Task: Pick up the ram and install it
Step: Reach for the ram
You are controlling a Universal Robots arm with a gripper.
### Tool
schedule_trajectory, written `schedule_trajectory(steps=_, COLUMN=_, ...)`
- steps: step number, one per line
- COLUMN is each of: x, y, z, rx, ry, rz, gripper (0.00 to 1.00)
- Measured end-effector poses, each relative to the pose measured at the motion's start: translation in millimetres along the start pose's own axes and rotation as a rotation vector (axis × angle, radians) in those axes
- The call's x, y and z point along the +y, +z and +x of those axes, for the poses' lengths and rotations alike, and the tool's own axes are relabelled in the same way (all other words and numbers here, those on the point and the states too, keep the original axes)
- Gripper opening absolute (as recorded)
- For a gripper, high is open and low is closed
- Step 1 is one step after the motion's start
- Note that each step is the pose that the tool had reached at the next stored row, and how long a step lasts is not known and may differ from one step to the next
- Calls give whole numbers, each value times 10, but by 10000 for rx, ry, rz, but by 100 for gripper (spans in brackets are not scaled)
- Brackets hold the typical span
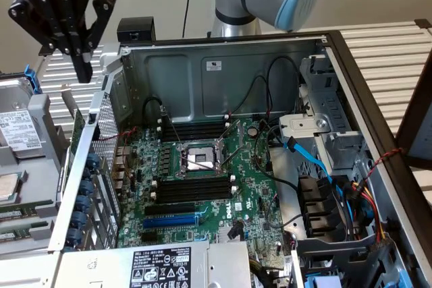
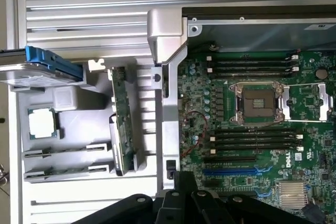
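Overhead, at the upper left of the exterior view, the black gripper hangs above the left wall of the open computer case, its fingers pressed together with nothing between them. An expansion card, a long green board, stands on edge in the grey parts tray, just beside the case's outer wall and below the gripper. The ram, two green sticks, rests in the tray's grooves near a loose processor. On the motherboard, black memory slots flank the CPU socket.

Bright, even light w/ soft shadows; mild sheen on metal case wall.
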State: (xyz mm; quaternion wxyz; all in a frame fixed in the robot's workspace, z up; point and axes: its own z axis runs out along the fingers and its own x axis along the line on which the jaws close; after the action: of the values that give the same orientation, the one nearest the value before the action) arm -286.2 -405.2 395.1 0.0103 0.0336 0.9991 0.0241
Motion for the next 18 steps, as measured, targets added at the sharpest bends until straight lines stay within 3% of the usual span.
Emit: schedule_trajectory(steps=18, x=-139, y=-22, z=814, rx=0, ry=1, rz=0, gripper=10)
